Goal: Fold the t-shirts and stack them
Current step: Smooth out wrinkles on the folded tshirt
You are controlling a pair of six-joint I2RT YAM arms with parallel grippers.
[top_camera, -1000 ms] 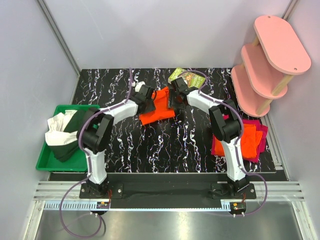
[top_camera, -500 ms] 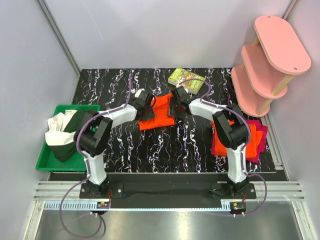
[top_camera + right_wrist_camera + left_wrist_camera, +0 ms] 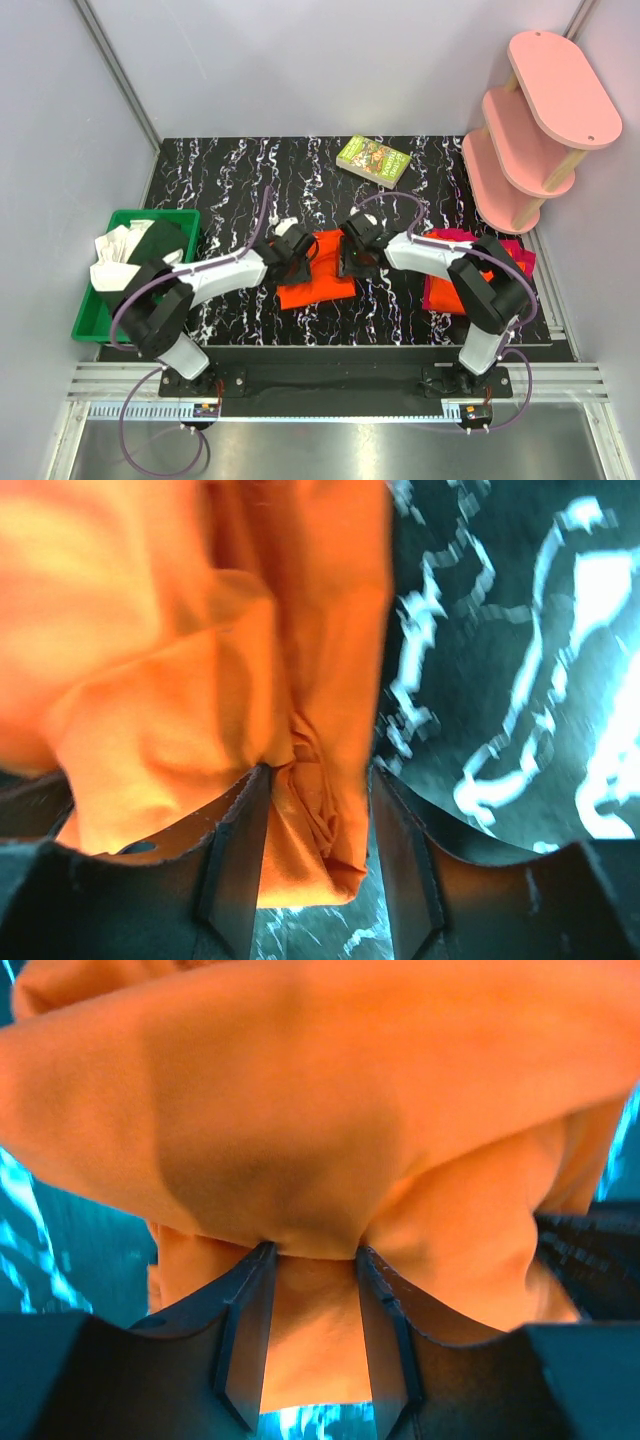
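An orange t-shirt point(image 3: 318, 282) lies folded in a rough rectangle on the black marbled table point(image 3: 230, 180), near its front middle. My left gripper point(image 3: 298, 262) is part open at the shirt's left edge, and my right gripper point(image 3: 352, 262) is part open around its right edge. In the left wrist view the cloth point(image 3: 330, 1110) bulges over the left gripper point(image 3: 312, 1255) and fills the gap between its fingers. In the right wrist view a bunched fold of the shirt point(image 3: 150, 680) sits in the right gripper point(image 3: 318, 772). Folded orange shirts point(image 3: 505, 272) lie on a magenta-red one point(image 3: 440, 296) at the right.
A green tray point(image 3: 95, 322) holding white and dark cloth point(image 3: 125, 265) sits at the table's left edge. A book point(image 3: 373, 160) lies at the back middle. A pink three-tier shelf point(image 3: 540, 120) stands at the back right corner.
Both grippers have drawn the orange t-shirt from the back middle of the table toward the front. Both arms have stretched lower and flatter over the table.
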